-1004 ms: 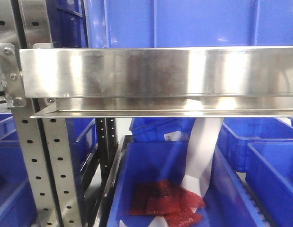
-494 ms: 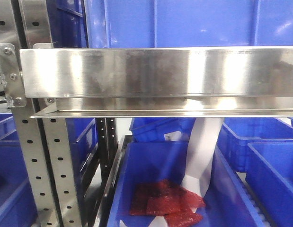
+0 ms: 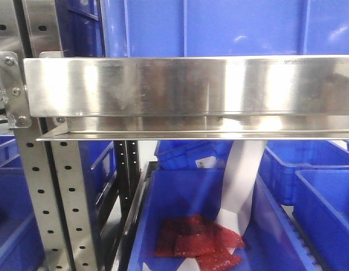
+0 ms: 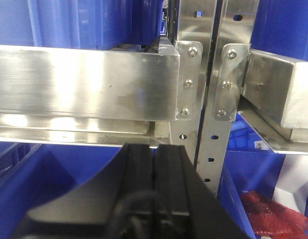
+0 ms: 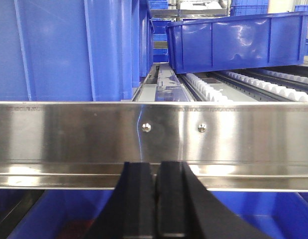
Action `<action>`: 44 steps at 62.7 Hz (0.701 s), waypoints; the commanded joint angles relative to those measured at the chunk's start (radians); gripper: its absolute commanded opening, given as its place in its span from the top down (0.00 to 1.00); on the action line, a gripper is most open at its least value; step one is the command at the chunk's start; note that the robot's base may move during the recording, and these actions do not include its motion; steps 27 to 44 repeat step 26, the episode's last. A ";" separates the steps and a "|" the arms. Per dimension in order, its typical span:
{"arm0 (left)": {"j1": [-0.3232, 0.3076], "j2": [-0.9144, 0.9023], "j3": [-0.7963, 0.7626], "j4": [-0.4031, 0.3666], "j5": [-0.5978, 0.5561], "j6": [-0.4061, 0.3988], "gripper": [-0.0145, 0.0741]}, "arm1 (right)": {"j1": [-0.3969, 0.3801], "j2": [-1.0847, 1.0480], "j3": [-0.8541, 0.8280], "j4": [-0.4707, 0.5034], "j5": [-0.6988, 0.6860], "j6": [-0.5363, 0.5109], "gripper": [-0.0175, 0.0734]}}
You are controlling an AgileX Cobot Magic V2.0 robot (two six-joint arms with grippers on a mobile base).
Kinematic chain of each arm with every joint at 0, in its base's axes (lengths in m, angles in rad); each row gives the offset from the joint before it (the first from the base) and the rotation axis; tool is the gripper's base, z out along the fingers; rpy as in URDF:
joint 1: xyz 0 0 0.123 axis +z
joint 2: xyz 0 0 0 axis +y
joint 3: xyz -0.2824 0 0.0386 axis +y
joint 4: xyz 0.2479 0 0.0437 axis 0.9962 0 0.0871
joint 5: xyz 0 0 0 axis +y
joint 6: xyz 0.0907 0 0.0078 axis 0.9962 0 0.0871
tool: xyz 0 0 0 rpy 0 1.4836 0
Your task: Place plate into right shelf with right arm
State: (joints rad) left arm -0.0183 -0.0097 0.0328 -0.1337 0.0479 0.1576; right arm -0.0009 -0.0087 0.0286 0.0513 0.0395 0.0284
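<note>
The plate is out of view in every frame. The right shelf shows as a shiny stainless-steel beam [image 3: 185,84] on hole-punched uprights [image 3: 50,197], with blue bins above and below. In the right wrist view my right gripper [image 5: 156,167] is shut with nothing between its black fingers, and it points at the shelf's front beam [image 5: 154,132] from close by. My left gripper [image 4: 154,149] is also shut and holds nothing. It faces another steel beam [image 4: 84,82] beside the bolted uprights [image 4: 211,99].
A blue bin [image 3: 197,220] under the beam holds red packets [image 3: 199,243] and a white paper strip [image 3: 239,180]. Large blue bins [image 5: 69,50] stand on the upper level beside white roller tracks [image 5: 213,89]. A tilted blue bin [image 5: 238,42] sits further back.
</note>
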 commanded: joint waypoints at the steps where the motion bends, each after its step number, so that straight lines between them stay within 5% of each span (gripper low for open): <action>1: -0.002 -0.010 0.010 -0.008 -0.090 -0.007 0.98 | -0.006 -0.020 -0.015 -0.012 -0.085 -0.001 0.75; 44: -0.002 -0.010 0.010 -0.008 -0.090 -0.007 0.98 | -0.006 -0.020 -0.015 -0.012 -0.085 -0.001 0.75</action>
